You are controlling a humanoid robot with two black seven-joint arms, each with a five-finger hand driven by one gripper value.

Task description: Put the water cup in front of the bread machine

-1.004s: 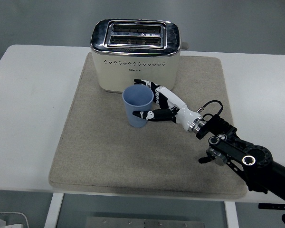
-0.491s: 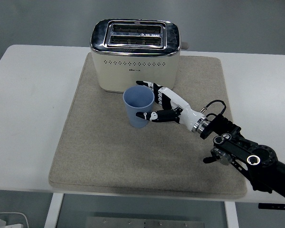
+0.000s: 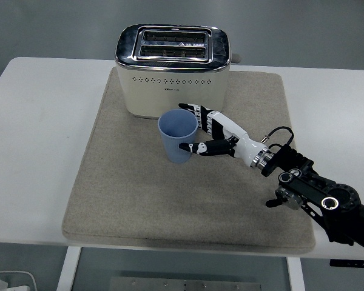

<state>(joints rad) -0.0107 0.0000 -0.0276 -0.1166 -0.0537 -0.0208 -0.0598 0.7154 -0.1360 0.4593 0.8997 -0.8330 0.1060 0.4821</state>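
The light blue water cup (image 3: 177, 136) stands upright on the beige mat (image 3: 127, 182), just in front of the cream toaster (image 3: 173, 70). My right hand (image 3: 197, 128) is at the cup's right side, its arm reaching in from the lower right. The fingers (image 3: 191, 110) are spread past the cup's far rim. The thumb (image 3: 194, 147) lies against the lower right wall. The grip looks loosened, and the cup rests on the mat on its own. My left arm is out of view.
The mat covers the middle of the white table (image 3: 36, 121). The toaster sits at the mat's back edge with its chrome top and two slots facing up. A thin black cable (image 3: 278, 132) loops at my right wrist.
My right arm has drawn back to the right and a little down. The fingers have slid partly off the cup, which shifted only a few pixels right.
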